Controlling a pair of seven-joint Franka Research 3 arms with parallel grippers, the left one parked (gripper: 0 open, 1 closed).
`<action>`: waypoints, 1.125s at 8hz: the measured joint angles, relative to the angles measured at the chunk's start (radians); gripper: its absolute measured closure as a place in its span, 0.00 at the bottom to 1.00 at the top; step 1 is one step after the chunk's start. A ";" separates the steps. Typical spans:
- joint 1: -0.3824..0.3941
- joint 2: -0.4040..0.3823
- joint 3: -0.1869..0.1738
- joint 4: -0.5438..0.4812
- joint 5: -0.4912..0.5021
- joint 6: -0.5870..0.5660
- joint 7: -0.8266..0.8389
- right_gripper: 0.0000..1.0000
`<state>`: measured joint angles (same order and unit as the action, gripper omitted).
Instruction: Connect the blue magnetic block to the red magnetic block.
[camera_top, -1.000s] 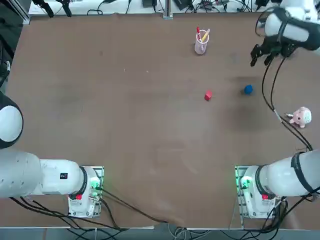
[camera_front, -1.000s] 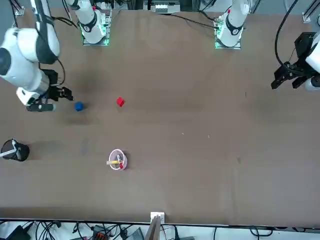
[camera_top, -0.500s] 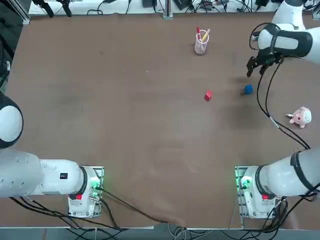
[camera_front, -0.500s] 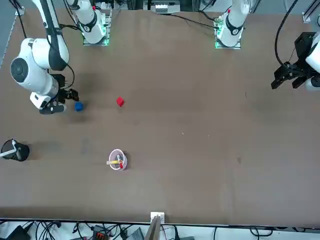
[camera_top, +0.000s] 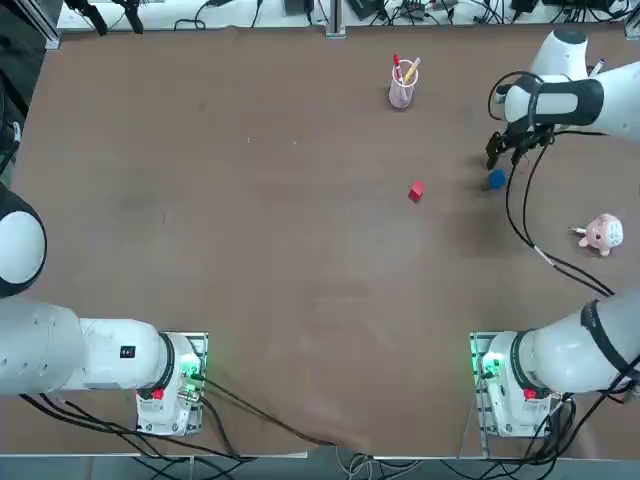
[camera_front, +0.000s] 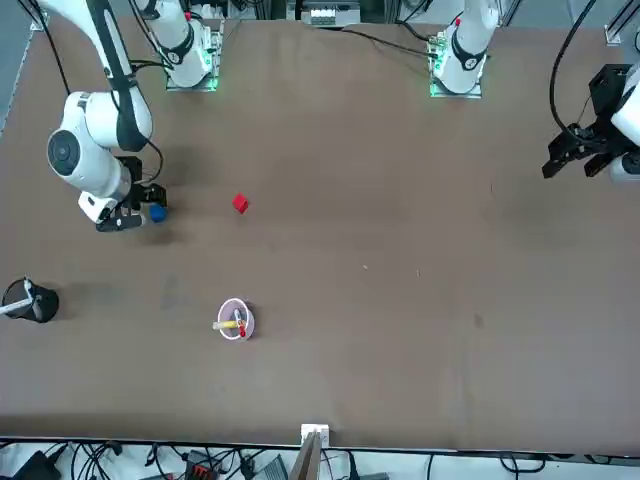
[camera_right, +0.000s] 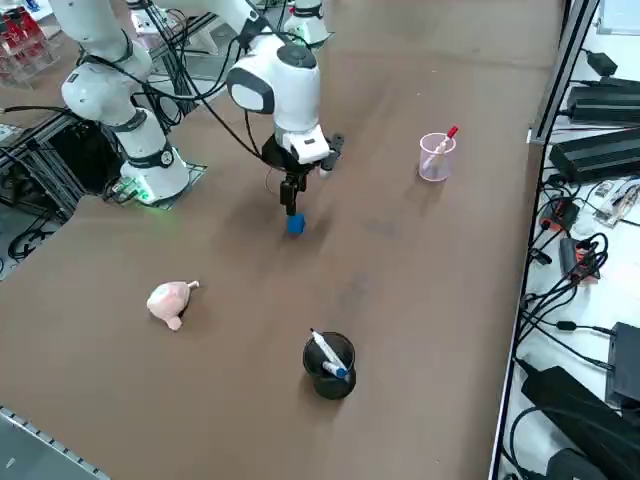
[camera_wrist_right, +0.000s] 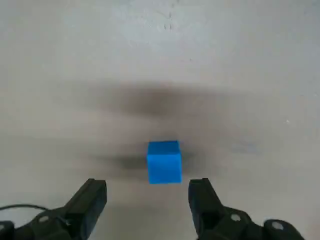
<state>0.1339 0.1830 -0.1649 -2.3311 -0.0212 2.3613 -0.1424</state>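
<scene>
Basically, right tool (camera_wrist_right: 147, 192) is wide open, holding nothing; blue magnetic block (camera_wrist_right: 164, 162) sits just ahead of the fingertips, centred between their lines. Probably needs a short straight advance before closing.

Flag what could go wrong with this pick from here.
The right gripper is open above the table near the blue block, not yet around it. Closing now might miss or nudge the block. The arm's dark cables hang in loops near the pink plush toy, so they might brush it as the arm swings.
</scene>
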 joint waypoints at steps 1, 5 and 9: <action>0.000 0.019 0.000 -0.001 0.000 0.018 0.000 0.00; 0.000 0.083 0.000 -0.001 -0.001 0.070 -0.001 0.00; 0.000 0.121 0.000 -0.001 -0.001 0.098 -0.003 0.46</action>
<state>0.1338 0.3043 -0.1647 -2.3322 -0.0223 2.4598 -0.1449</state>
